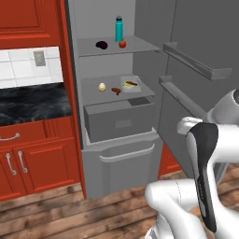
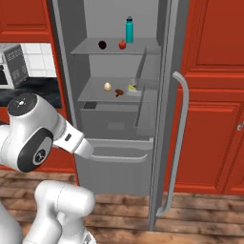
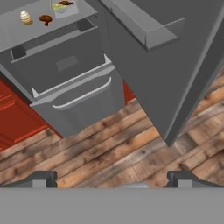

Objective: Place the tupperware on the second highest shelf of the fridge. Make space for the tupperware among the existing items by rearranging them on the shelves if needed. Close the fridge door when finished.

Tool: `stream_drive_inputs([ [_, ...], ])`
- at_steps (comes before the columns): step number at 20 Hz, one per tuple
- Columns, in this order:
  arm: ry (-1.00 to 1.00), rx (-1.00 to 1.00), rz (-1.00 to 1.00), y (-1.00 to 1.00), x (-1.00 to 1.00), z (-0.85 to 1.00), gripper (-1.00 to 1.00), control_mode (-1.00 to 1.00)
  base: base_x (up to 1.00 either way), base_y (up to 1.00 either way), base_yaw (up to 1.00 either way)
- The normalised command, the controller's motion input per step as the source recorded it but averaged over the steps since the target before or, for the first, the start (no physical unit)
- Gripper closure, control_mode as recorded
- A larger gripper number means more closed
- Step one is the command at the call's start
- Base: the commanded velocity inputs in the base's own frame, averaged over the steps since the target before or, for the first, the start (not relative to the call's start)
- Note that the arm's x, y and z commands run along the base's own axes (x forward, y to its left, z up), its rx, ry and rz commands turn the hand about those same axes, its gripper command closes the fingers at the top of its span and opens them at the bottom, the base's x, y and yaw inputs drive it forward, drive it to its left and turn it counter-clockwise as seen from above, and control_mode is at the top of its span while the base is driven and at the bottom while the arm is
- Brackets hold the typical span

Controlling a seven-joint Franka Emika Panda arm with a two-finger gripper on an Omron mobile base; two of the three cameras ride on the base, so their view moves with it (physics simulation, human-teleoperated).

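In the hand view, the tupperware point(image 3: 64, 6) is cut off by the top edge, and the fridge door point(image 3: 175, 65) by the right edge.

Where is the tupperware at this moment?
The tupperware lies on the lower shelf of the open fridge, at the right end, beside the small brown piece and the cream egg-shaped item.

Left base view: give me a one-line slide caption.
Fridge door open; tupperware on the lower shelf beside egg and brown piece.
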Motion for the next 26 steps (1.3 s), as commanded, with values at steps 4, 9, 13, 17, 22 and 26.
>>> stream_drive_inputs([
  [4,0.0,0.0,0.0,0.0,0.0,0.0,-1.0,1.0,0.0,0.22,0.0],
  [9,0.0,0.0,0.0,0.01,0.0,0.0,-1.0,-1.0,0.0,0.0,0.0],
  [13,0.0,-0.01,0.0,0.01,-0.15,0.0,-1.0,-1.0,0.0,0.0,0.0],
  [17,-0.04,0.0,0.0,0.0,-0.53,0.0,-1.0,-1.0,0.0,0.0,0.0],
  [22,-0.17,0.0,-0.09,-0.2,-0.71,-0.04,-1.0,-1.0,0.0,0.0,0.0],
  [26,-0.15,0.08,-0.14,-0.7,-0.07,0.0,-1.0,-1.0,0.0,0.0,0.0],
])
